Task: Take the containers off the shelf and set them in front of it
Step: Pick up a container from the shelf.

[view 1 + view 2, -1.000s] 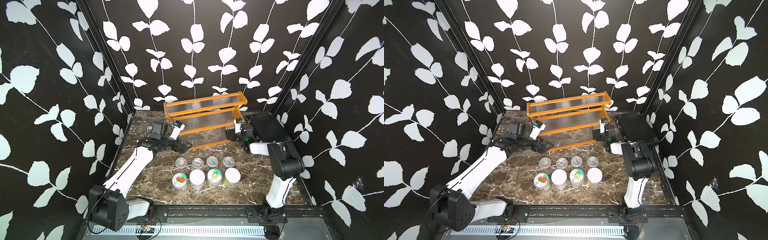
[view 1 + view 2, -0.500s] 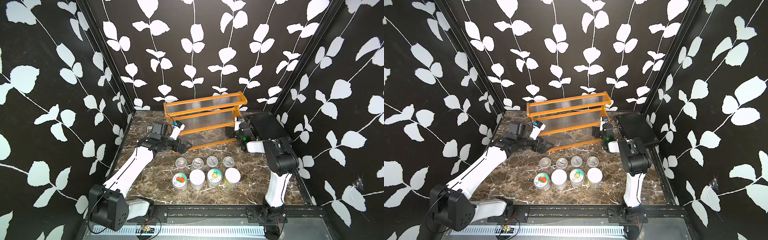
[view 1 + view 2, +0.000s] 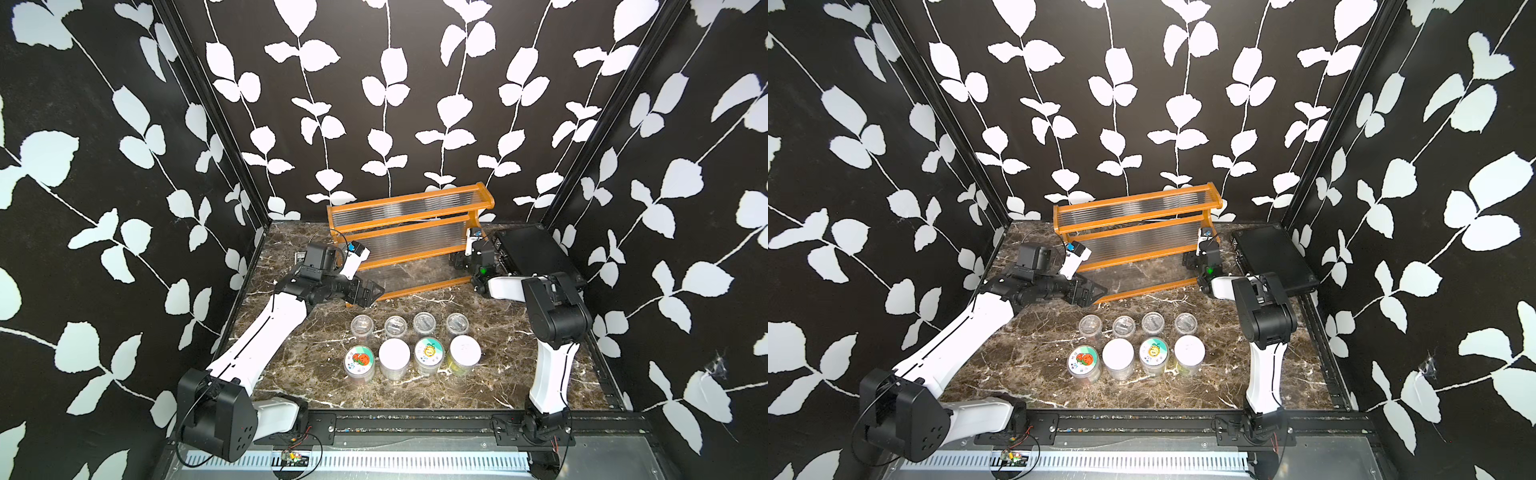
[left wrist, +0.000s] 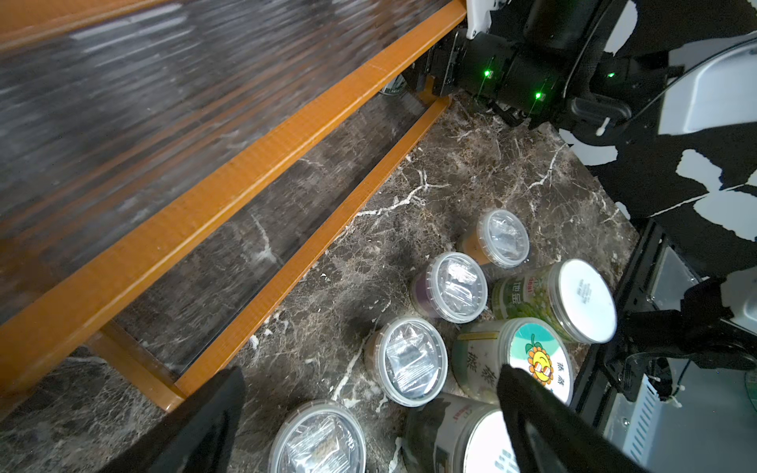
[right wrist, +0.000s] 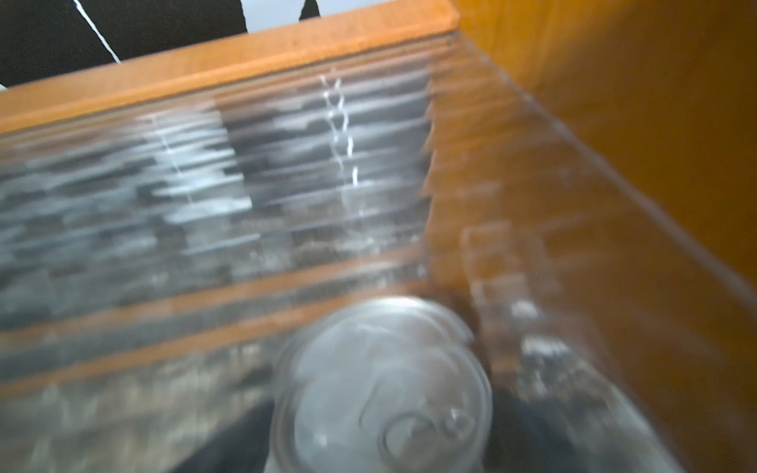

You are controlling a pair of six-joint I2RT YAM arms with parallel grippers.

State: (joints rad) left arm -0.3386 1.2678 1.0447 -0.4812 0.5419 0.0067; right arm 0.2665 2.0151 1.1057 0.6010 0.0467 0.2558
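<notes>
on marble top (image 3: pixel 291 365), back centre: shelf (image 3: pixel 409 200), three stepped tiers, orange-brown frame, clear ribbed plates; stood slightly askew, right end nearer the back wall.

before shelf, well apart from its lowest rail: cups (image 3: pixel 395 326), four, small, clear, lidded; stood upright in one row, side by side.

just in front of cups: jars (image 3: pixel 394 355), four, larger, clear; stood upright in a second row, near touching. lids from left: cartoon, white, cartoon, white. colourful labels showed on the sides in left wrist view.

lowest tier, right end, close to the side panel: can (image 5: pixel 381 389), metal, pull-tab top; stood upright on the ribbed plate. seen only blurred, in right wrist view; hidden behind the arm in both top views.

right gripper (image 3: pixel 457 262): reached in at that end of shelf, dark fingers (image 5: pixel 245 442) to either side of can. too blurred to tell whether clamped on it or merely set around it.

left gripper (image 3: pixel 371 296): jaws spread wide, nothing between them; hung high by shelf's left front corner, apart from cups and jars.

right of shelf, along the side wall: case (image 3: pixel 528 249), flat, black; lay just behind right arm.

left of shelf, behind left arm: card box (image 3: pixel 300 257), small, dark, partly hidden.
</notes>
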